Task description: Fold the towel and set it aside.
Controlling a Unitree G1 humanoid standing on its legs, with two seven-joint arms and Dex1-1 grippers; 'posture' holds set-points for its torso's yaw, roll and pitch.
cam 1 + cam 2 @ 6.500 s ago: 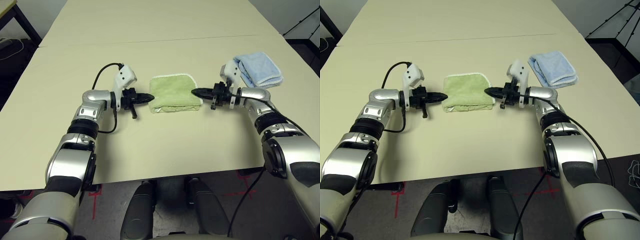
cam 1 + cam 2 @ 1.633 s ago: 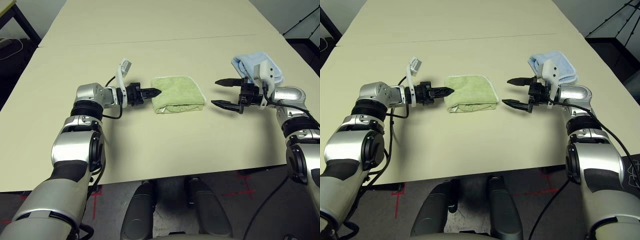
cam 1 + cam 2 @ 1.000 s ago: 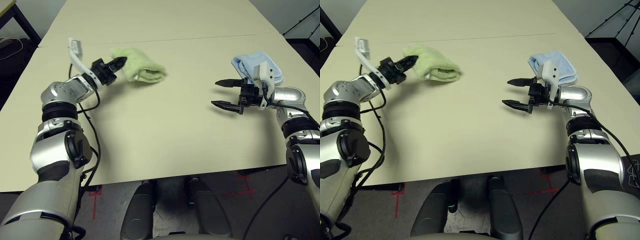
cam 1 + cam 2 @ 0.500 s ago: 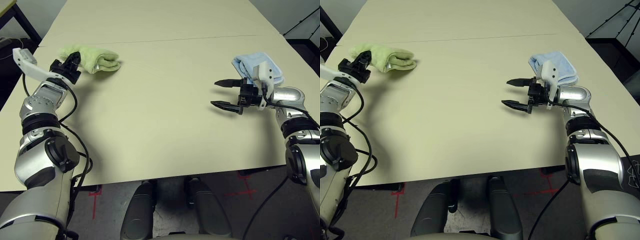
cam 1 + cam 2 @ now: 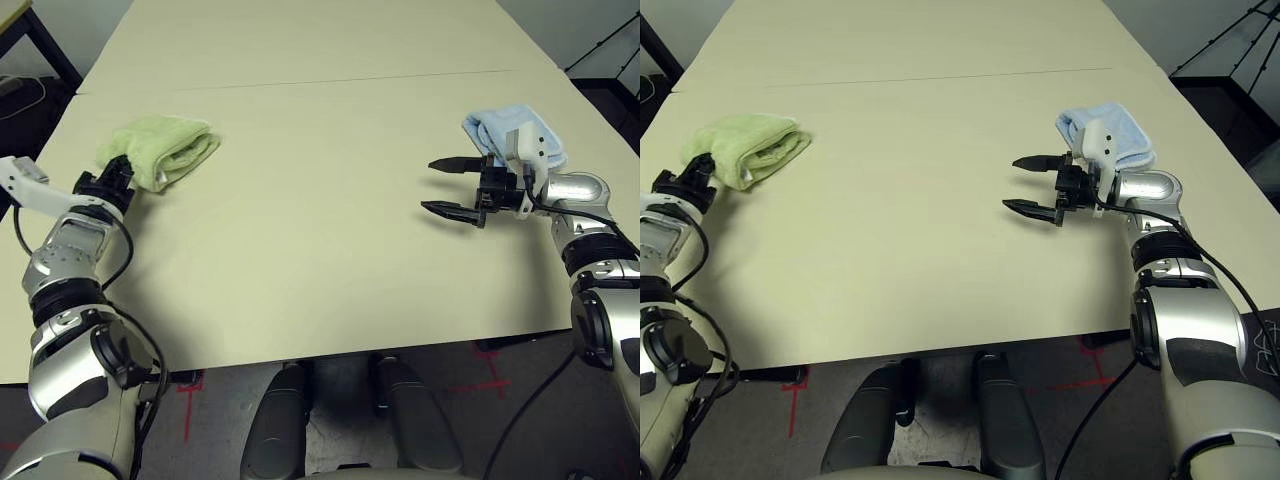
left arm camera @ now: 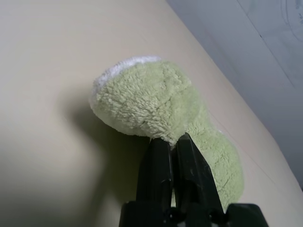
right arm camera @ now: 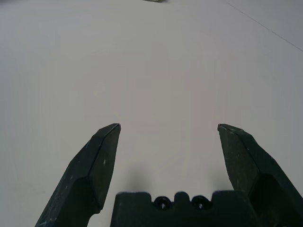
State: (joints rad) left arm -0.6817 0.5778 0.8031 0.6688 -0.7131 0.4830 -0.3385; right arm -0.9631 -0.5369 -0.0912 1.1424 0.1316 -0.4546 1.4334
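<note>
Sitting way over by the left edge of the table, the towel is folded into a chunky green roll, with a bit of white edging peeking out at one end in the left wrist view. The left gripper is pinching the near end of it, black fingers pressed together on the terry. Over on the other side, the right gripper is hanging above bare tabletop with its fingers spread wide, nothing between them. A folded light blue towel is lying just behind it.
</note>
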